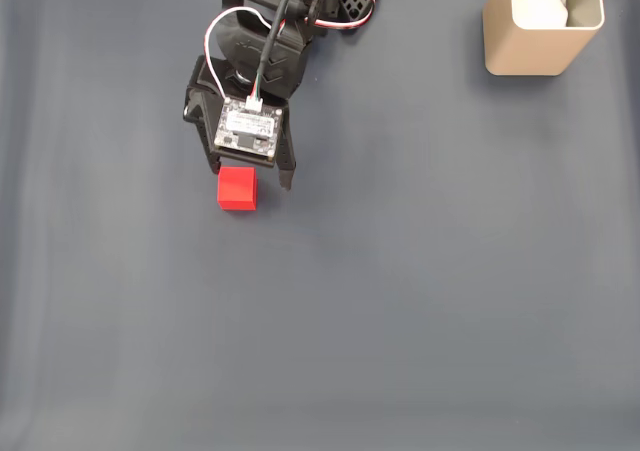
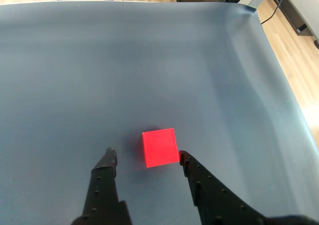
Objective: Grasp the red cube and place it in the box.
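The red cube [image 1: 237, 188] rests on the dark grey mat, just below the arm in the fixed view. My gripper [image 1: 250, 174] is open and hangs right over the cube's near edge, one black finger on each side. In the wrist view the red cube [image 2: 160, 147] lies at the fingertips of my gripper [image 2: 146, 156]. It sits closer to the right finger [image 2: 185, 163] than to the left finger [image 2: 108, 160], and nothing is clamped. The tan box [image 1: 543, 21] stands upright at the top right corner of the mat, far from the cube, its inside whitish.
The dark grey mat [image 1: 400, 301] covers the whole table. The arm's base and its cables [image 1: 300, 1] sit at the top centre. In the wrist view, the mat's far edge and a wooden floor [image 2: 294, 60] show beyond the right side.
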{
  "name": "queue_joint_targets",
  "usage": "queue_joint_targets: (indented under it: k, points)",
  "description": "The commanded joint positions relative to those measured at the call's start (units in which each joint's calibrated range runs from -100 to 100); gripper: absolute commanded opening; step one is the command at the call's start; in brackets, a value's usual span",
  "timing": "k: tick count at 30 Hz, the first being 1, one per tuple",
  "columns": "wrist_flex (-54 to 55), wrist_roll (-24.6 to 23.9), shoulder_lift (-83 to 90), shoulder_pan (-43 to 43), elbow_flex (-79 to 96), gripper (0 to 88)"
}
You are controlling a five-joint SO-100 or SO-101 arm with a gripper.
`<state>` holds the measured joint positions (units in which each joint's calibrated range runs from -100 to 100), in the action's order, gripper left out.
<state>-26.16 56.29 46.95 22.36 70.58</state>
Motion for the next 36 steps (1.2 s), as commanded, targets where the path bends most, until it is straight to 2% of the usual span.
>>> queue_joint_targets:
  k: [1, 21, 36]
  points:
    - [0.9, -0.2, -0.7, 0.5, -3.7, 31.4]
    - [0.9, -0.8, -7.1, 1.5, -10.2, 31.5]
    - [-2.1, -2.2, -6.4, -1.5, -10.1, 31.5]
